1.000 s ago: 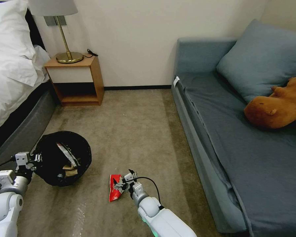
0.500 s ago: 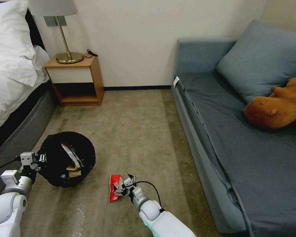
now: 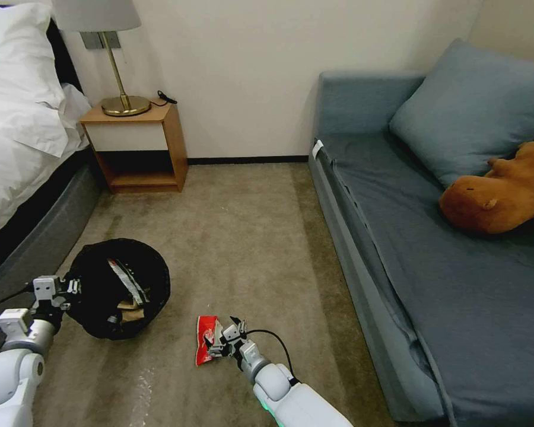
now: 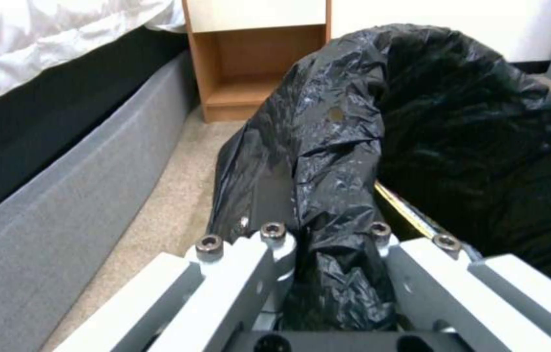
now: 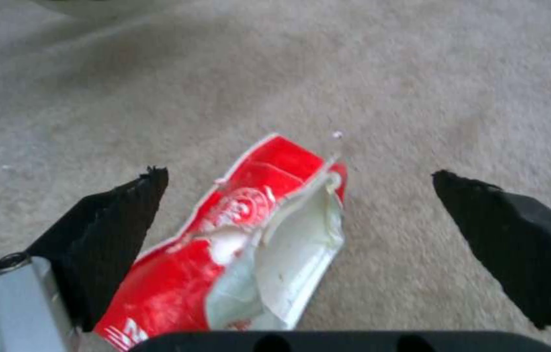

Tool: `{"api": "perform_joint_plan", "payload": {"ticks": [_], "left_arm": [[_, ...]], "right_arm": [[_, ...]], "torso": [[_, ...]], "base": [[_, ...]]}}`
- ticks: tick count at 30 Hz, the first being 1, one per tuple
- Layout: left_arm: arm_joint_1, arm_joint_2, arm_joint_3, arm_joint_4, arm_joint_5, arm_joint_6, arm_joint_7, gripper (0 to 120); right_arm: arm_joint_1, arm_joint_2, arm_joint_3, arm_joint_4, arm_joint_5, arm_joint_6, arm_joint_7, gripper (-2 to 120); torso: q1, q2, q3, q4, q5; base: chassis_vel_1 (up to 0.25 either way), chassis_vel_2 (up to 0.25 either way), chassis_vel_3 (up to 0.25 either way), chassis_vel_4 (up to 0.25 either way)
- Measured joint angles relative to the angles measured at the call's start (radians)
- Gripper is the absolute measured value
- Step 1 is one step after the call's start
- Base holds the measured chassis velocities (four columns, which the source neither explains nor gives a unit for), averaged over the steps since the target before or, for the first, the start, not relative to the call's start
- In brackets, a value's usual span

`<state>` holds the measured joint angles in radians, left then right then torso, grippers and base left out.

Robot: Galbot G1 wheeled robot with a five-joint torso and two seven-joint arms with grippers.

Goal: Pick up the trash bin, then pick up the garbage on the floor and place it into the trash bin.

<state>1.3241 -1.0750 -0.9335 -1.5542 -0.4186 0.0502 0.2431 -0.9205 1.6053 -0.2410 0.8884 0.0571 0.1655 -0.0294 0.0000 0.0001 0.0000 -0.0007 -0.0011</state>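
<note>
1. The red-and-white snack packet (image 5: 236, 244) lies flat on the carpet (image 5: 419, 98) between the right gripper's (image 5: 295, 220) spread fingers (image 5: 113, 215)
2. Left gripper (image 4: 328, 254) is clamped on the trash bin's (image 3: 115, 287) bagged rim
3. Risk: a thin, flat packet may slide out as the fingers close

Black-lined trash bin (image 3: 117, 289) holding wrappers, tilted; red-white snack packet (image 3: 206, 347) flat on carpet.

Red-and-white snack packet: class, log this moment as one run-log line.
left gripper: shut on trash bin rim | right gripper: jaws open astride snack packet | packet: on carpet | bin: holds wrappers
</note>
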Motion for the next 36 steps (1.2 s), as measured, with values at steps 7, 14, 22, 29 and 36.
{"api": "perform_joint_plan", "payload": {"ticks": [7,14,22,29,36], "left_arm": [[0.002,0.010,-0.006,0.010,-0.010,-0.007,-0.001,5],[-0.005,0.015,-0.008,0.022,-0.014,-0.012,-0.001,5],[-0.009,0.018,-0.016,0.029,-0.015,-0.012,-0.001,5],[-0.011,0.020,-0.021,0.036,-0.015,-0.012,-0.001,5],[-0.016,0.027,-0.027,0.050,-0.014,-0.012,-0.001,5]], "right_arm": [[0.005,0.000,-0.052,0.060,0.021,-0.038,0.015,77],[0.028,0.001,-0.103,0.085,0.039,-0.068,0.025,73],[0.055,0.004,-0.146,0.076,0.026,-0.092,0.024,73],[0.077,-0.013,-0.173,0.079,0.026,-0.121,0.023,86],[0.138,-0.059,-0.172,0.062,0.036,-0.131,0.020,100]], "torso": [[0.000,0.000,0.000,-0.0003,-0.0002],[0.000,0.000,0.000,0.0008,0.0015],[0.000,0.000,0.000,0.0014,0.0025],[0.000,0.000,0.000,0.0023,0.0043],[0.000,-0.001,0.000,0.0010,0.0021]], "base": [[0.000,0.000,0.000,0.000],[0.000,0.000,0.000,0.000],[0.000,0.000,0.000,0.000],[0.000,0.000,0.000,0.000],[0.000,0.000,0.000,0.000]]}}
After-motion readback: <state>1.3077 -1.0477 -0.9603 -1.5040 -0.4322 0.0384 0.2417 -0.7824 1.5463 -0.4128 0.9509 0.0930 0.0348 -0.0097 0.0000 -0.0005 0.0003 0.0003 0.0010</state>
